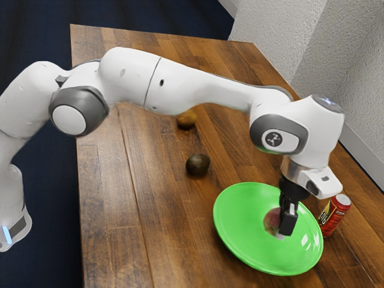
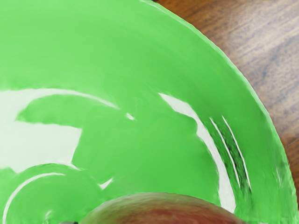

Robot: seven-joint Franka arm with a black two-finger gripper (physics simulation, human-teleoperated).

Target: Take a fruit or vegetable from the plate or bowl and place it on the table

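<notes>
Firstly, one black gripper (image 1: 287,225), pointing down over the plate; whether it is wide, narrow or holding cannot be told. One reddish fruit (image 1: 272,221), at the gripper, within the plate's outline; contact with the plate unclear. One glossy green plate (image 1: 240,207), round, on the near part of the wooden table (image 1: 108,222), toward the exterior view's right. One red can (image 1: 339,210), upright, just beyond the plate's right side. One dark round fruit (image 1: 198,164), left of the plate and farther off. One orange-brown fruit (image 1: 186,120), farther still, near the forearm's lower edge.
</notes>
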